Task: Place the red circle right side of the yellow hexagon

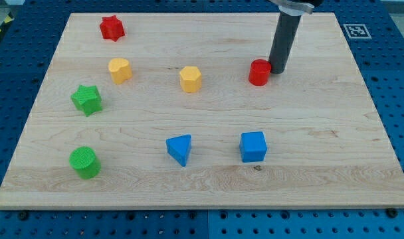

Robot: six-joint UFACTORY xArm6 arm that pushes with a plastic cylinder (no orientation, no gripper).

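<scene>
My tip [278,68] is a plain rod with no claw to open or close, and it touches the red circle [259,72] on the side toward the board's right edge. The circle sits in the board's upper half, right of centre, well apart from the yellow hexagon [190,78] to its left.

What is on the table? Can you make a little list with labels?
board: wooden board on a blue table
tip: my tip, touching the red circle's right side
red circle: red circle, right of the yellow hexagon, well apart
other yellow: yellow block
red star: red star
green: green star, green cylinder
blue: blue triangle, blue cube
</scene>
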